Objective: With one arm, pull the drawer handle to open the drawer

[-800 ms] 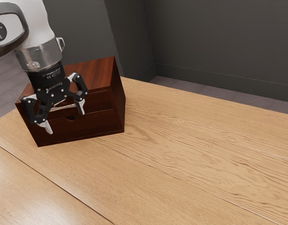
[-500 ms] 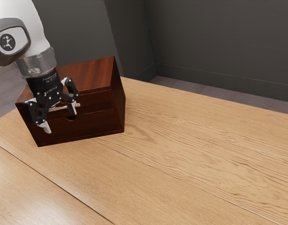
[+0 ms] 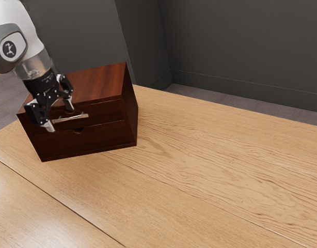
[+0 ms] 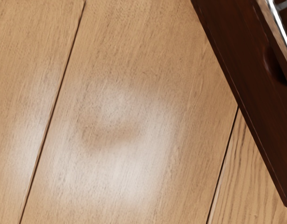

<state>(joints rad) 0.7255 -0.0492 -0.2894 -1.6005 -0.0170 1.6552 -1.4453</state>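
The pincer (image 3: pixel 59 117), spread open, straddles the drawer handle (image 3: pixel 77 117) on the wooden box (image 3: pixel 104 82).

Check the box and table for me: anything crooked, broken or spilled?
Nothing stands out. The box sits flat on the table and looks undamaged. Its drawer looks shut, and the handle is straight. The gripper hangs open at the handle. Nothing is spilled.
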